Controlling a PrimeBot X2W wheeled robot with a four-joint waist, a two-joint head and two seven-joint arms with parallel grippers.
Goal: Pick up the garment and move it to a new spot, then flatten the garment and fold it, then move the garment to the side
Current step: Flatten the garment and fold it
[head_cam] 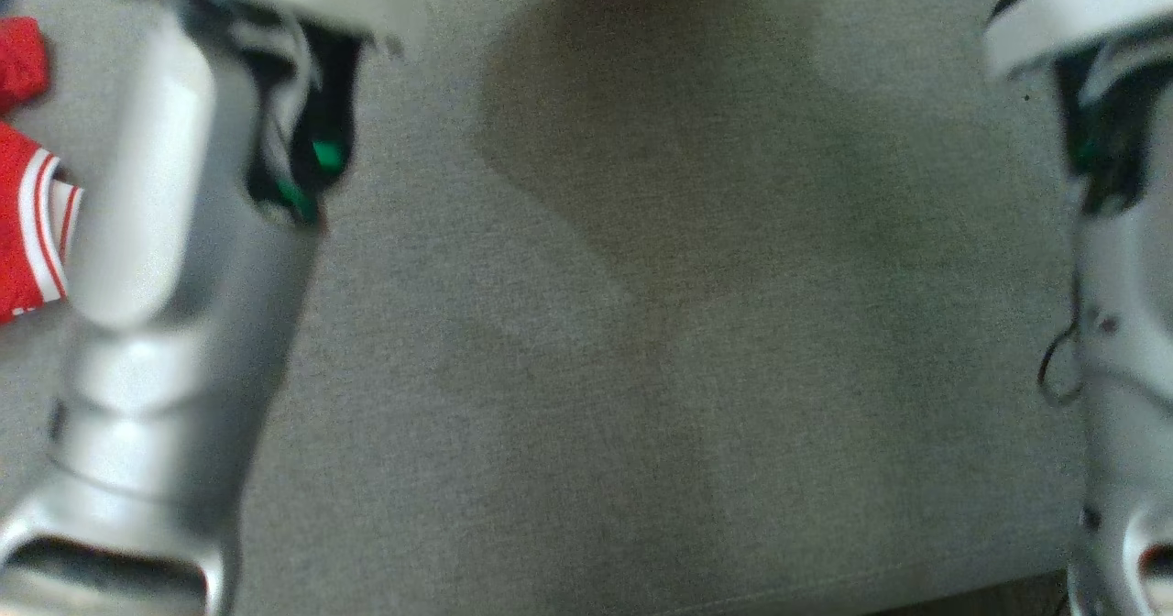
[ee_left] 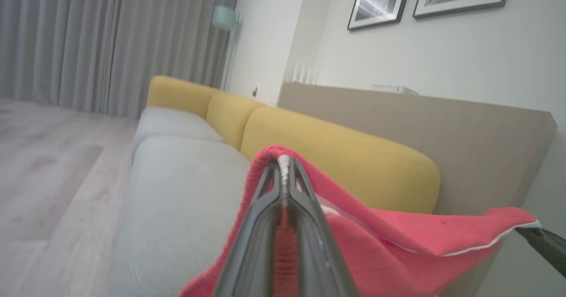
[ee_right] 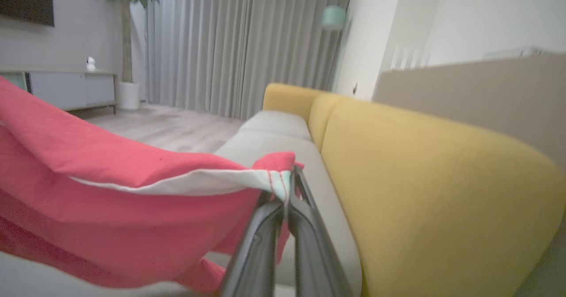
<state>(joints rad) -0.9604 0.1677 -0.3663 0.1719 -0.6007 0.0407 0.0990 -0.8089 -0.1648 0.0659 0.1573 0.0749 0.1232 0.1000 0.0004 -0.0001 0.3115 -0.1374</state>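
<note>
No readable text, label, brand, number or sign appears on anything in view.

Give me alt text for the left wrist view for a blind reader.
The left gripper pinches a corner of a red garment, held above a grey sofa with yellow back cushions. The right gripper holds its far corner.

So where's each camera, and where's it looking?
Head view: on the head, looking down at the grey sofa seat; both forearms show.
Left wrist view: on that wrist, along the left tool, shut on the red garment.
Right wrist view: on that wrist, along the right tool, shut on it too.
Both wrist views share the garment and yellow sofa back.
</note>
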